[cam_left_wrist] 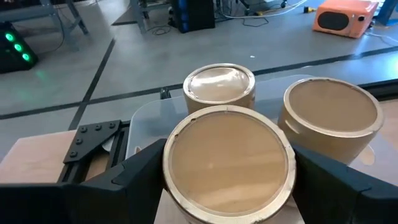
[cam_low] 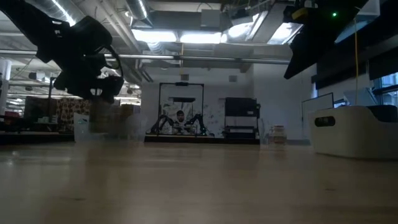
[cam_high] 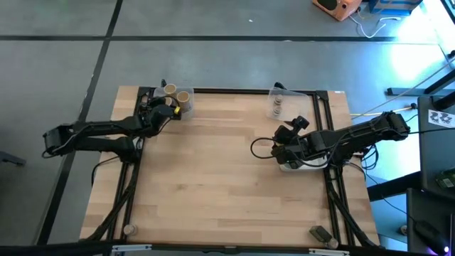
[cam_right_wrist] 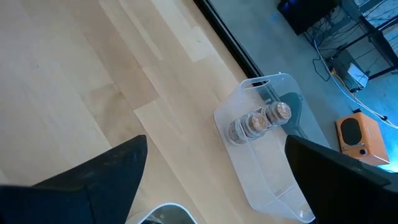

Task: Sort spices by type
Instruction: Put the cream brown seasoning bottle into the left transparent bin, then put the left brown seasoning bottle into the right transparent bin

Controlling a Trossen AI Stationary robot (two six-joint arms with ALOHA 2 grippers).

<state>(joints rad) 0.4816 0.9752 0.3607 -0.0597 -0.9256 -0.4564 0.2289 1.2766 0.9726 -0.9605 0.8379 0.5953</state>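
My left gripper [cam_left_wrist: 227, 186] is at the table's far left corner, opening around a tan cylinder with a pale round top [cam_left_wrist: 227, 162]. Two more tan cylinders [cam_left_wrist: 219, 87] [cam_left_wrist: 329, 115] stand upright in a clear tray [cam_high: 178, 96] just beyond it. My right gripper [cam_right_wrist: 217, 186] is open and hovers over a white dish [cam_high: 291, 166] at the table's right side. Small cork-capped jars [cam_right_wrist: 255, 121] stand in a second clear tray [cam_high: 281, 103] at the far edge. No dark grey packs show. My left gripper is around the tan cylinder's side wall just under the pale top [cam_left_wrist: 171, 168]. One finger [cam_left_wrist: 134, 180] is on each side, and they come level from the table's near side. The cylinder is upright. Its bottom is hidden, so whether it rests on anything cannot be told.
A black frame runs along the table's far edge and right side [cam_high: 323, 107]. The wide wooden middle of the table [cam_high: 213, 171] is bare. Small fittings sit at the near corners [cam_high: 128, 229] [cam_high: 320, 233]. The white dish [cam_low: 354, 130] stands low at the right edge.
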